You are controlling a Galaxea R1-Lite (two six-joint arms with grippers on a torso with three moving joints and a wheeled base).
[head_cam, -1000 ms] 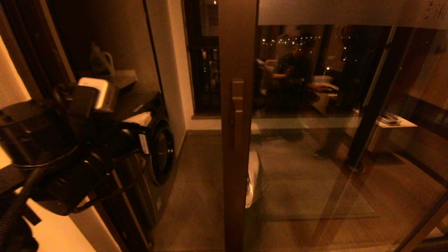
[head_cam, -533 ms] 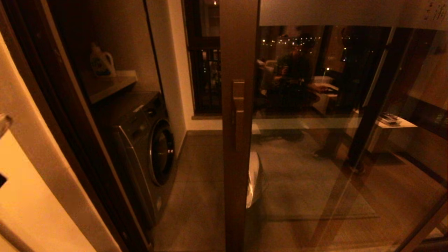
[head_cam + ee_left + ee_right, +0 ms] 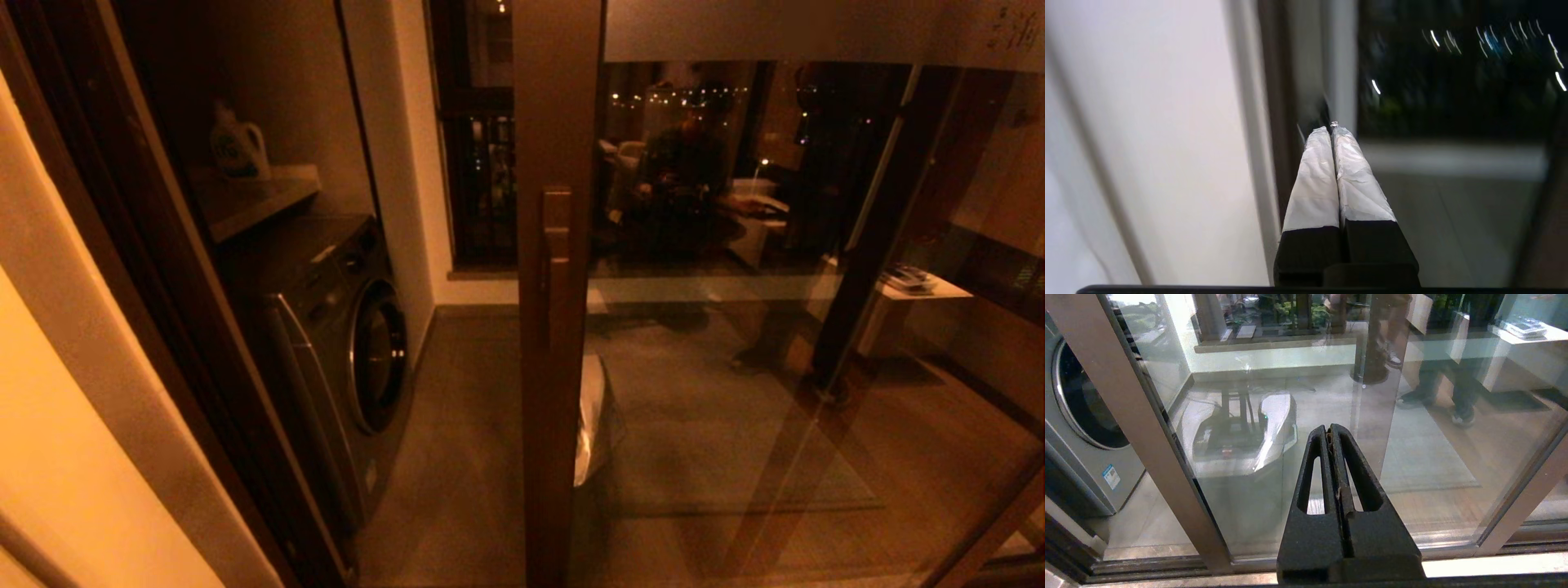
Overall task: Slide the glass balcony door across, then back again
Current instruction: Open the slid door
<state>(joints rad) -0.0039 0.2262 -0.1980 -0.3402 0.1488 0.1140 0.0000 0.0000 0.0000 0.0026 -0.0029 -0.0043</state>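
Note:
The glass balcony door (image 3: 735,343) stands partly slid to the right, its brown wooden stile (image 3: 555,408) in the middle of the head view. The blocky wooden pull handle (image 3: 556,261) is on that stile, and a frosted band (image 3: 775,28) runs across the top. No gripper shows in the head view. My left gripper (image 3: 1331,128), with white-taped fingers, is shut and empty, pointing at a pale wall and a dark jamb. My right gripper (image 3: 1329,428) is shut and empty, held low in front of the door's glass (image 3: 1433,437), right of its stile (image 3: 1126,416).
Through the opening on the left stand a washing machine (image 3: 343,343) and a shelf (image 3: 261,192) with a detergent bottle (image 3: 237,147). A dark fixed jamb (image 3: 147,286) and a pale wall (image 3: 65,457) bound the left side. A barred window (image 3: 478,163) lies beyond.
One second ago my left arm filled the lower left of the head view; it has since dropped out of that view. The door has not moved.

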